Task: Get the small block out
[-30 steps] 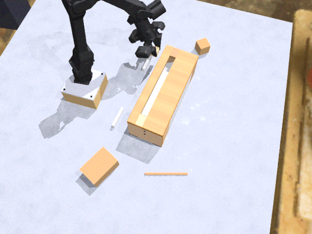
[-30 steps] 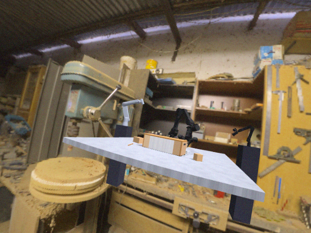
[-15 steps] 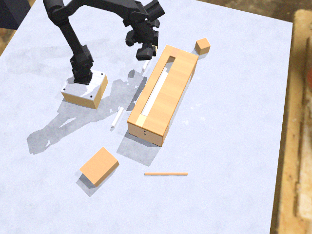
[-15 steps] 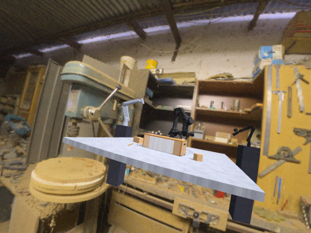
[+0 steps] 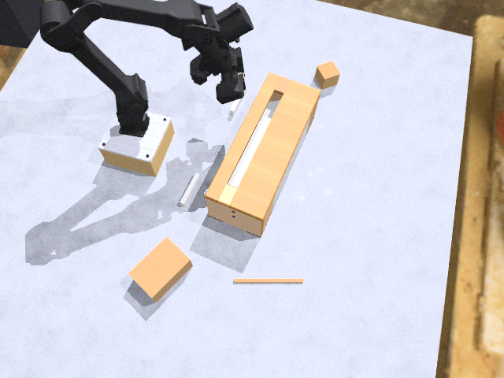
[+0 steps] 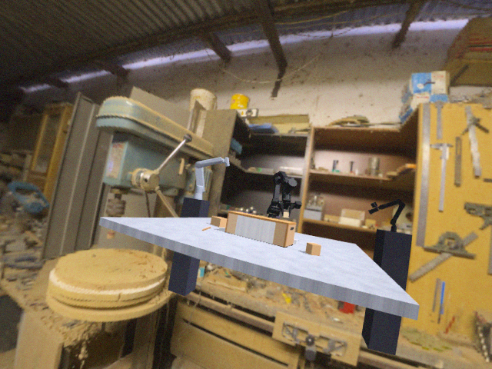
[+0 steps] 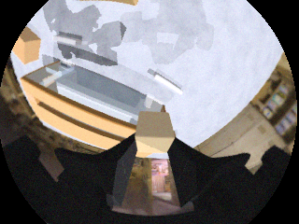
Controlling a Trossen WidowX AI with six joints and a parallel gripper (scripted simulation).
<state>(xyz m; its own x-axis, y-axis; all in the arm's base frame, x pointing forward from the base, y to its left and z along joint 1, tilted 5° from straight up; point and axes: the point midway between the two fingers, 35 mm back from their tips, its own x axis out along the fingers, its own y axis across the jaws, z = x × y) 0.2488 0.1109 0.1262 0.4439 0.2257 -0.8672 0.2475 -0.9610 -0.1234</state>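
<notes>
Jaws: clenched on small block (image 5: pixel 242 75) (image 6: pixel 286 214) (image 7: pixel 155 133) — grasp confirmed | Block: outside box (image 5: pixel 264 158) (image 6: pixel 254 228) (image 7: pixel 79 117), raised near its far end | Extraction and pickup: done | Remaining: greater clearance from box — then still hold, judged required

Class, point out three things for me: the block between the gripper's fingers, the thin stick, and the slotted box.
block (image 7: pixel 155 125): wrist view, its upper face
thin stick (image 5: pixel 268 280): top view, middle of its length
slotted box (image 5: pixel 280 138) (image 6: pixel 254 229): top view, lid; exterior view, front
</notes>
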